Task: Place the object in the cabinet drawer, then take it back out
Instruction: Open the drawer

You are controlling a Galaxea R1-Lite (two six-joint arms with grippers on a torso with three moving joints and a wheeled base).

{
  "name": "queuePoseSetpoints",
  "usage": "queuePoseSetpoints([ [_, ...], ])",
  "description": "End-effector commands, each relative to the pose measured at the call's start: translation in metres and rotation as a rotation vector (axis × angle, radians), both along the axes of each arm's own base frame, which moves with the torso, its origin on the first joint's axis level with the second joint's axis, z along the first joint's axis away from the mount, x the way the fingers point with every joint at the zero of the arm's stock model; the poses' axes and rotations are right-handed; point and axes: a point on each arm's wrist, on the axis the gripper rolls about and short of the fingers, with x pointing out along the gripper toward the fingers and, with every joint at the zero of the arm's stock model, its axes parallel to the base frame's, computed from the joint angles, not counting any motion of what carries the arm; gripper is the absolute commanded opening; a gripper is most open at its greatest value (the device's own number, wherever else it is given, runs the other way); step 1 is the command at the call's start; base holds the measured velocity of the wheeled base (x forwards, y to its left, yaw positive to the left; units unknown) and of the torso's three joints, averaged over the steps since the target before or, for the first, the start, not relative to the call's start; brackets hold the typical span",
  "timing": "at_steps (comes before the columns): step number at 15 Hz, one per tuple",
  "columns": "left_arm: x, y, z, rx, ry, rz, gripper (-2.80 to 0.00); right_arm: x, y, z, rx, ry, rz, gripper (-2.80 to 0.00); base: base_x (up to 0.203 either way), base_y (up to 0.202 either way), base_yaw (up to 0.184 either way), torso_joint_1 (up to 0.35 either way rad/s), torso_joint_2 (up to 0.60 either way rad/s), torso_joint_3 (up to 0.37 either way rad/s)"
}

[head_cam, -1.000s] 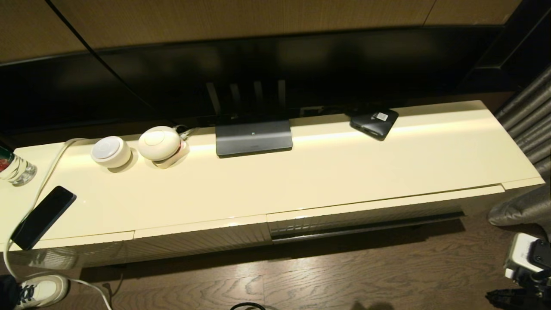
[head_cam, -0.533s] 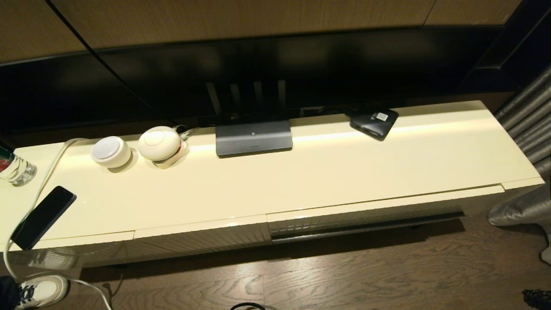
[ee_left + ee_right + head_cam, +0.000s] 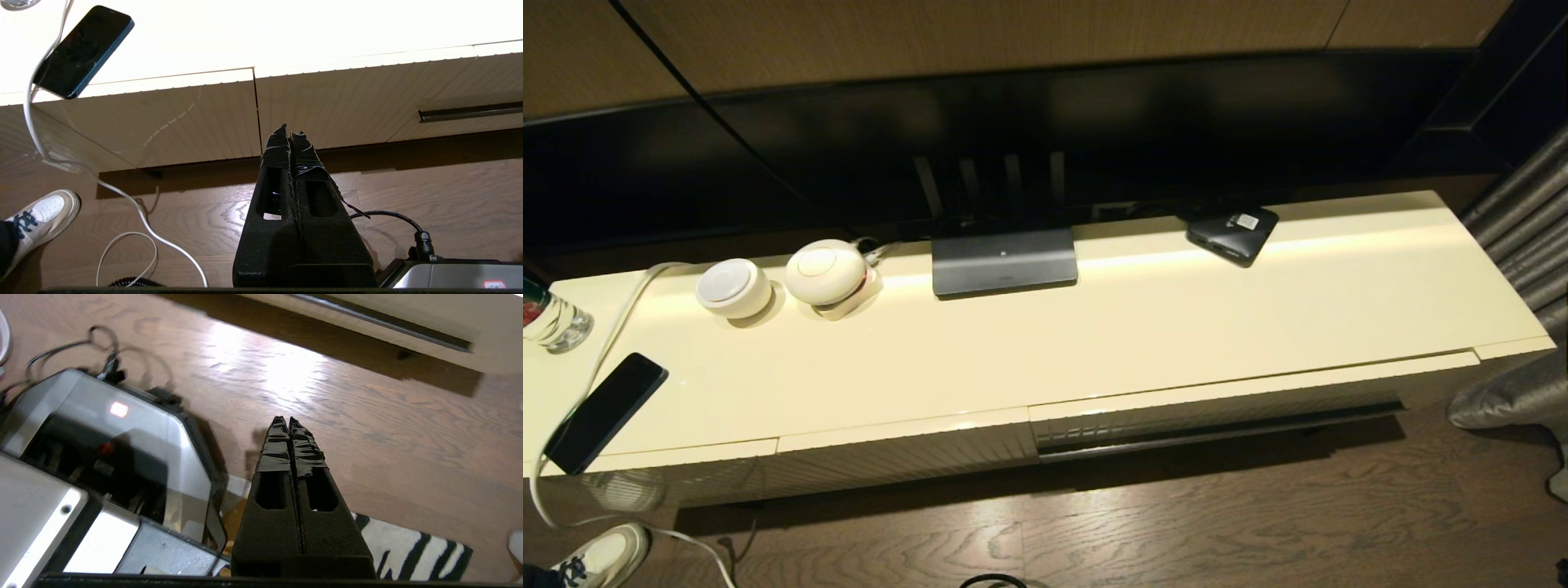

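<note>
Quick diff against a second back: right arm's white wrist and black fingers, then at the bottom-right corner of the head view, now slid out of it almost completely. White sneaker [image 3: 605, 555] at bottom left shifted a bit lower too. Everything else same as before.

Right gripper [image 3: 288, 420] on its own wrist cam: pressed together, holding nothing, hanging over the wood floor [image 3: 367, 416] beside the robot's grey base [image 3: 102, 457] and a zebra-striped rug [image 3: 408, 547]. Left gripper [image 3: 289, 130]: also pinched together, empty, parked low and aimed at the ribbed cream front panels [image 3: 184, 122].

Cabinet drawer [image 3: 1217, 408] pushed in, front maybe a touch proud of the neighbouring panels, dark strip along its lower edge. Nothing of the inside on show. Can't find the black umbrella in any view, so can't tell where it sits.

On the glossy cream cabinet top [image 3: 1176, 327]: dark phone [image 3: 605, 412] near the left end, hooked to a white cable [image 3: 613, 318] trailing down to the floor; glass bottle [image 3: 551, 318] at the far left edge; two round white gadgets [image 3: 733, 287] side by side; grey Wi-Fi router [image 3: 1005, 261] mid-back; small black box with a white label [image 3: 1232, 233] further right. Big dark TV [image 3: 1013, 139] behind, grey curtain [image 3: 1519, 212] at right.
</note>
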Motion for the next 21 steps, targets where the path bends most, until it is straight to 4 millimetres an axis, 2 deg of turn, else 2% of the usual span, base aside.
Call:
queuePoseSetpoints([
  [1, 0.0, 0.0, -0.001, 0.0, 0.003, 0.001, -2.8, -0.003, -0.002, 0.002, 0.013, -0.022, -0.055, -2.8, 0.0, 0.0, 0.0, 0.0, 0.0, 0.0],
  [4, 0.0, 0.0, -0.001, 0.0, 0.003, 0.001, -2.8, -0.007, -0.004, 0.008, 0.037, -0.053, -0.096, -2.8, 0.0, 0.0, 0.0, 0.0, 0.0, 0.0],
  [7, 0.0, 0.0, -0.001, 0.0, 0.003, 0.001, -2.8, -0.024, -0.007, 0.009, 0.05, -0.13, -0.168, -2.8, 0.0, 0.0, 0.0, 0.0, 0.0, 0.0],
  [12, 0.0, 0.0, -0.001, 0.0, 0.004, 0.001, -2.8, -0.053, -0.016, -0.01, 0.083, -0.225, -0.286, -2.8, 0.0, 0.0, 0.0, 0.0, 0.0, 0.0],
  [16, 0.0, 0.0, -0.001, 0.0, 0.003, 0.001, -2.8, -0.057, -0.017, -0.012, 0.107, -0.243, -0.347, -2.8, 0.0, 0.0, 0.0, 0.0, 0.0, 0.0],
  [18, 0.0, 0.0, -0.001, 0.0, 0.004, 0.001, -2.8, -0.063, -0.016, -0.027, 0.137, -0.243, -0.394, -2.8, 0.0, 0.0, 0.0, 0.0, 0.0, 0.0],
  [21, 0.0, 0.0, -0.001, 0.0, 0.003, 0.001, -2.8, -0.061, -0.015, -0.061, 0.13, -0.2, -0.417, -2.8, 0.0, 0.0, 0.0, 0.0, 0.0, 0.0],
])
